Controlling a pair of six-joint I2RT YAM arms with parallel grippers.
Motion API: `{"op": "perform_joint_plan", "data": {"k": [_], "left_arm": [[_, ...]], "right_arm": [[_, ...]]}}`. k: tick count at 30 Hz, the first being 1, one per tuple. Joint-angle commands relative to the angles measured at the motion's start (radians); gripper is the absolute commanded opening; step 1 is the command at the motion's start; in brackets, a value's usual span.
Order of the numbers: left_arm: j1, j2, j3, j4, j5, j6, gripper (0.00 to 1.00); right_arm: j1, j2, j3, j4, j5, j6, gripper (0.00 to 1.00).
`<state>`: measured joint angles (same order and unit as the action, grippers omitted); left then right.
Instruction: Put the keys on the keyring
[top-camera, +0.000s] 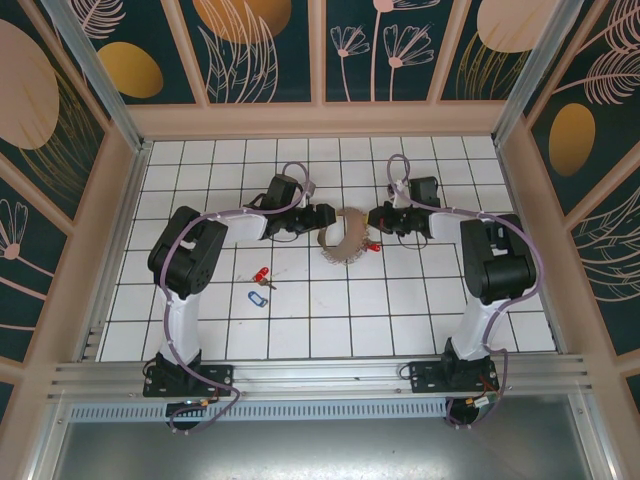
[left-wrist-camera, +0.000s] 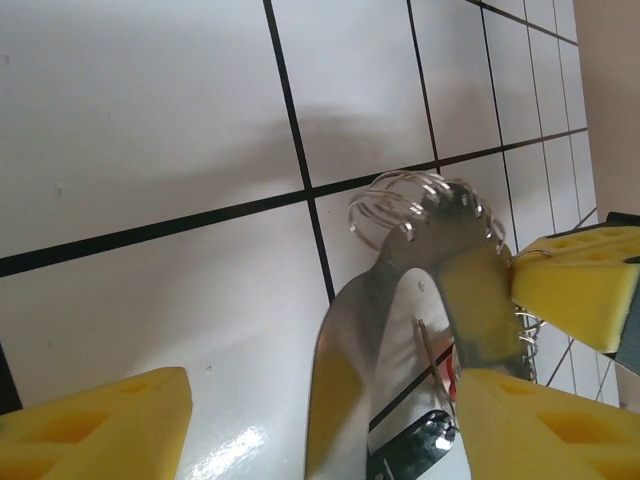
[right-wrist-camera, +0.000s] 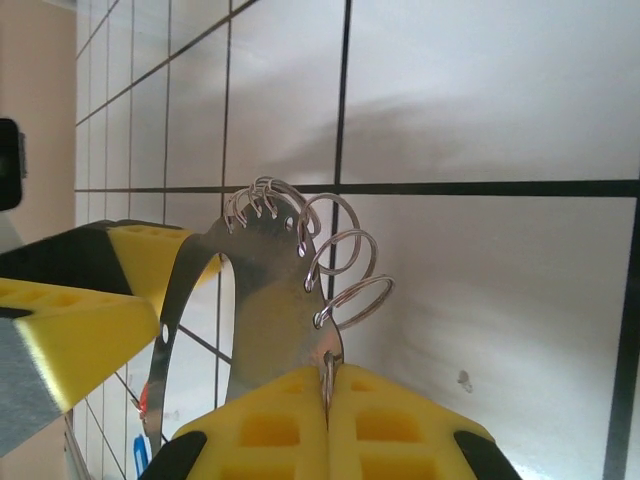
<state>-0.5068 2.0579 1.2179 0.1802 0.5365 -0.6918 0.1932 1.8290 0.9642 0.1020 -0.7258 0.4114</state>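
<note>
The keyring (top-camera: 345, 243) is held up over the middle of the table (top-camera: 400, 310). It is pinched tight in the right gripper (right-wrist-camera: 325, 385) so it is kept still. The left gripper (top-camera: 316, 217) is spread open around its other side, likely to take hold. Two keys (top-camera: 262, 274) are left lying nearer the front left corner, another by the keyring's right side.

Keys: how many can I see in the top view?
3. A red key and a blue key lie close together to the lower left of the keyring; a second red key is at its right side. Others may be hidden.
</note>
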Motion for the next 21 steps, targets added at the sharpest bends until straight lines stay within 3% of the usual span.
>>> {"op": "perform_joint_plan", "data": {"k": [1,5,10,15,18,21], "left_arm": [[0.001,0.018,-0.007,0.041,0.075,-0.021,0.61],[0.001,0.025,0.014,0.039,0.133,-0.012,0.43],[0.002,0.001,0.015,0.041,0.129,-0.005,0.18],[0.002,-0.052,0.008,0.043,0.112,0.028,0.02],[0.002,-0.113,0.001,0.054,0.117,0.076,0.0],[0.002,-0.202,-0.001,0.046,0.121,0.153,0.0]], "right_arm": [[-0.005,-0.052,-0.015,0.051,-0.044,0.023,0.04],[-0.007,-0.061,-0.022,0.057,-0.04,0.024,0.04],[-0.008,-0.068,-0.03,0.063,-0.031,0.027,0.04],[-0.009,-0.099,-0.044,0.063,-0.012,0.02,0.07],[-0.01,-0.151,-0.048,0.055,0.01,0.022,0.12],[-0.011,-0.268,-0.067,0.052,0.061,0.016,0.28]]}}
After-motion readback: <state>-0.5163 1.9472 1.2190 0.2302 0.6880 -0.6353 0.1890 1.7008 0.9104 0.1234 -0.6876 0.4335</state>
